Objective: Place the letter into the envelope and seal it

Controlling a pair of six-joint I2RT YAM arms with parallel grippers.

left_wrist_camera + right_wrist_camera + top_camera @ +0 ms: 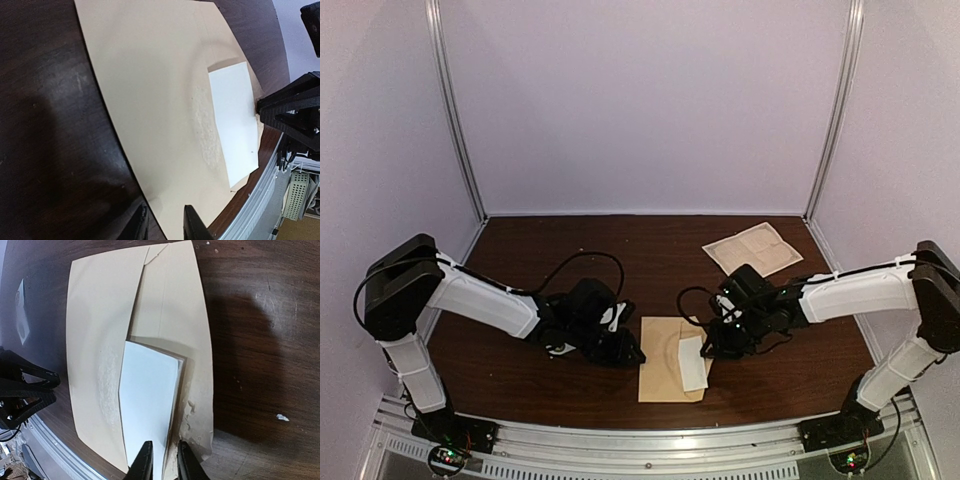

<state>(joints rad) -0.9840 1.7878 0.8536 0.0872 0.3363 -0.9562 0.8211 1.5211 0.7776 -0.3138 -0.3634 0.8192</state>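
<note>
ok so the letter point(150, 405) is nipped at its near end by the right gripper point(163, 462), whose fingers are drawn in narrow on it; the rest of the sheet is laid out ahead of those fingers on the envelope point(170, 295); only the far end looks tucked at the mouth, and how deep can't be told. The flap point(95, 340) is spread open on the side away from the left gripper point(165, 227), flat on the table point(260, 340). The left gripper is set narrow too, with the envelope's edge running in between its fingers; whether the paper is actually pinched there can't be told.

What could be botched from here, probably: the envelope could get shoved along with the letter if it isn't really held, since paper is easily slid on a smooth tabletop; the letter could be buckled rather than fed in if it's pushed at a slant against the mouth; the flap's edge just beside the right gripper's fingers looks crumpled and ragged, so it could be snagged and torn more; and a corner could be creased if the flap is folded before the sheet is fully inside.
</note>
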